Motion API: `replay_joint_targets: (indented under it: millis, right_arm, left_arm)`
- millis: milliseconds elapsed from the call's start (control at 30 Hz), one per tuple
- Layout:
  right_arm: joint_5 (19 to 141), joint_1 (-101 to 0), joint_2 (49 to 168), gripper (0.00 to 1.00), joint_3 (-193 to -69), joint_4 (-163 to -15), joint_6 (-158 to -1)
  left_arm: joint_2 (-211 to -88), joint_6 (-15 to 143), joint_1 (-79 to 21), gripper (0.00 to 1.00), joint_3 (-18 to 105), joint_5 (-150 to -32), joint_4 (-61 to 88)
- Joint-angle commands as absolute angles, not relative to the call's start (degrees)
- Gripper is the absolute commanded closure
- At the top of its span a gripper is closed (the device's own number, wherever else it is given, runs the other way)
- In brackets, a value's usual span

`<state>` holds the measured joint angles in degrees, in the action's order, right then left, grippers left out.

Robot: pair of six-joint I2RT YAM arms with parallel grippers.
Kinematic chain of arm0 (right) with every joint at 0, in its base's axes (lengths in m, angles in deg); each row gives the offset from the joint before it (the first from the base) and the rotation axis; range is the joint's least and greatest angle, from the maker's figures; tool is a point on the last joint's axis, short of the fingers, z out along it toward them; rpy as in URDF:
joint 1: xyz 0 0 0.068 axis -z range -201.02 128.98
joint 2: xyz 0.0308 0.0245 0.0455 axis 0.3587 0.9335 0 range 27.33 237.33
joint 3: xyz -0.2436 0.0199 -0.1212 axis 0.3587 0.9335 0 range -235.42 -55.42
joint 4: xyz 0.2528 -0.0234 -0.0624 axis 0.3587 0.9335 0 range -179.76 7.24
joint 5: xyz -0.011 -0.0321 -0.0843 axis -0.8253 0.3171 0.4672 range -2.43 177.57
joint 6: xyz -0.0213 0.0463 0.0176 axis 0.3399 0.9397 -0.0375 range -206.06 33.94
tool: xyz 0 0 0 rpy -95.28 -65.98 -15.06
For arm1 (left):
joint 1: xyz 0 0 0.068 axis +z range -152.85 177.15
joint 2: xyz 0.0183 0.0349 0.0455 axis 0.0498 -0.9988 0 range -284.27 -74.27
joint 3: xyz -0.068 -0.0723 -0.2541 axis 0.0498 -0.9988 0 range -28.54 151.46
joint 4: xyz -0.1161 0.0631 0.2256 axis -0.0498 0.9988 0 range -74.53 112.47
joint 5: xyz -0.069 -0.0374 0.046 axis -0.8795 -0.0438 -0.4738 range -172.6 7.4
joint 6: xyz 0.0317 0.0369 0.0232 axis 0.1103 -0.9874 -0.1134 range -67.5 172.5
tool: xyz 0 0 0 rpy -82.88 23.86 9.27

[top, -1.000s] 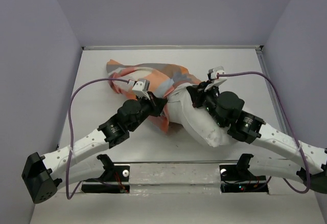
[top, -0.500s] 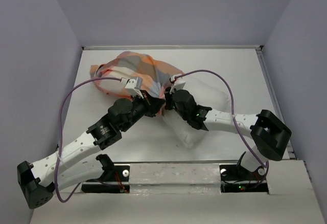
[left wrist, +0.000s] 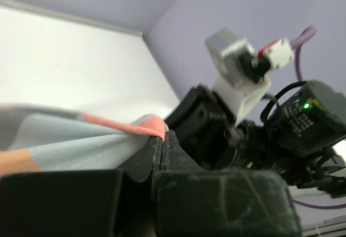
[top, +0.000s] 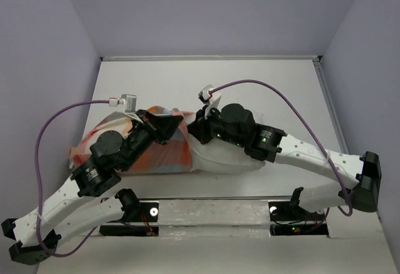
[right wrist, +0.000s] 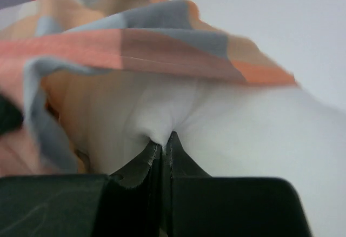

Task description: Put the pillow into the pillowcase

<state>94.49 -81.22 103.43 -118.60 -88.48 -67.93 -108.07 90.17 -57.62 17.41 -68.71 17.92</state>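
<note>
At the near edge, pillowcase (top: 159,155) pulled leftward (pillow (top: 222,159) partly inside)

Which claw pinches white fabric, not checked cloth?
The right claw: shut on the plump white fabric pillow; the left claw grips the orange, blue and grey checked fabric pillowcase.

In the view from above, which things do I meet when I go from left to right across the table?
pillowcase → left gripper, jaws shut on its edge → right gripper, jaws pinching white cloth → pillow
</note>
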Motion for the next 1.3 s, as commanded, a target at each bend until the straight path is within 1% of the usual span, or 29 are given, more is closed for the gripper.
replay_joint_targets:
  millis: [0,67,133,167,200,233,267,300,333,367,400,433,533,567,600,633,700,733,767,800,833,867,900,933,1033,1100,1133,1267]
  right_arm:
    - [70.9,-86.23,99.23,1.0,-131.53,-75.18,-67.96]
    - [67.72,-86.23,97.12,1.0,-133.47,-74.73,-67.16]
    - [69.19,-85.19,95.89,1.0,-133.73,-74.82,-66.29]
    - [69.29,-83.79,95.71,1.0,-133.56,-74.99,-65.41]
    - [65.37,-78.29,96.32,1.0,-133.3,-75.6,-62.88]
    - [61.68,-74.5,96.93,1.0,-132.42,-76.83,-60.85]
    - [57.73,-70.72,97.72,1.0,-130.94,-79.02,-58.31]
    - [50.73,-67.11,100.17,1.0,-126.48,-84.52,-55.85]
    - [48.92,-62.03,101.76,1.0,-124.7,-86.05,-52.78]
    - [48.73,-60.41,103.34,1.0,-123.55,-86.42,-52.57]
    - [50.64,-59.09,106.75,1.0,-121.62,-87.29,-52.66]
    - [52.22,-57.77,108.52,1.0,-120.91,-87.47,-52.4]
    - [56.79,-51.89,113.71,1.0,-119.41,-88.88,-51.79]
    - [57.59,-48.3,114.42,1.0,-119.15,-89.14,-51.26]
    - [58.3,-46.53,114.86,0.96,-118.88,-92.28,-50.73]
    - [59.17,-43.72,115.3,0.84,-119.05,-92.57,-49.94]
    - [61.02,-42.74,115.05,0.64,-120.11,-92.49,-50.37]
    - [61.72,-41.25,114.52,0.46,-121.42,-92.14,-51.16]
    - [62.69,-41.23,113.13,0.37,-122.3,-91.61,-52.21]
    - [66.27,-41.23,112.33,0.24,-123.35,-88.56,-55.0]
    - [67.52,-41.23,111.54,0.21,-124.41,-86.7,-56.16]
    - [68.49,-41.23,109.79,0.18,-125.46,-85.64,-57.39]
    - [69.89,-41.23,108.64,0.17,-125.39,-84.32,-58.97]
    - [70.43,-41.23,107.32,0.16,-124.17,-84.22,-59.42]
    - [72.71,-41.23,101.0,0.16,-121.26,-84.13,-60.3]
    - [72.54,-41.23,97.48,0.18,-118.98,-84.22,-60.66]
    - [71.76,-41.23,94.16,0.21,-116.45,-84.31,-60.66]
    - [71.49,-43.87,86.06,0.26,-108.52,-86.07,-60.13]
  left_arm:
    - [-111.52,85.21,-58.75,1.0,32.96,-68.63,12.38]
    - [-117.04,81.79,-58.84,1.0,39.99,-66.53,17.54]
    - [-121.45,79.67,-58.84,1.0,44.13,-63.8,20.72]
    - [-123.73,78.62,-58.84,0.95,48.32,-61.36,22.31]
    - [-128.8,76.87,-58.75,0.93,50.36,-59.68,25.54]
    - [-131.29,76.42,-58.4,0.91,51.78,-58.44,26.53]
    - [-133.4,75.8,-57.7,0.84,52.92,-58.52,26.89]
    - [-137.6,75.45,-55.0,0.81,54.06,-59.83,27.07]
    - [-139.56,75.62,-53.06,0.73,54.16,-63.75,26.63]
    - [-141.14,75.62,-51.21,0.67,52.68,-66.06,25.58]
    - [-144.46,75.45,-47.63,0.58,51.63,-68.08,22.44]
    - [-146.76,74.92,-45.94,0.37,51.09,-69.67,21.63]
    - [-155.29,72.29,-43.81,0.07,54.68,-67.68,24.07]
    - [-156.26,70.97,-43.9,0.04,56.69,-68.44,24.86]
    - [-156.1,70.53,-44.25,0.03,56.8,-69.32,24.17]
    - [-155.4,69.39,-45.73,0.01,56.54,-68.55,23.56]
    - [-153.82,67.9,-48.02,0.01,56.62,-65.39,23.46]
    - [-152.07,67.1,-49.33,0.01,56.54,-61.11,24.25]
    - [-151.1,65.79,-52.57,0.01,55.58,-58.81,24.78]
    - [-149.09,65.25,-54.25,0.01,54.53,-55.04,25.13]
    - [-148.2,64.99,-55.84,0.01,53.38,-54.05,25.13]
    - [-147.41,65.07,-58.11,0.01,50.41,-53.78,25.48]
    - [-146.44,65.59,-59.09,0.01,48.91,-53.43,25.66]
    - [-146.08,65.6,-60.23,0.01,46.37,-52.03,25.92]
    - [-145.9,65.43,-62.7,0.01,43.97,-48.51,27.85]
    - [-146.08,65.25,-63.06,0.02,42.65,-47.19,29.08]
    - [-146.25,64.64,-63.41,0.02,42.3,-46.92,30.31]
    - [-146.87,60.69,-64.11,0.02,40.02,-47.79,30.85]
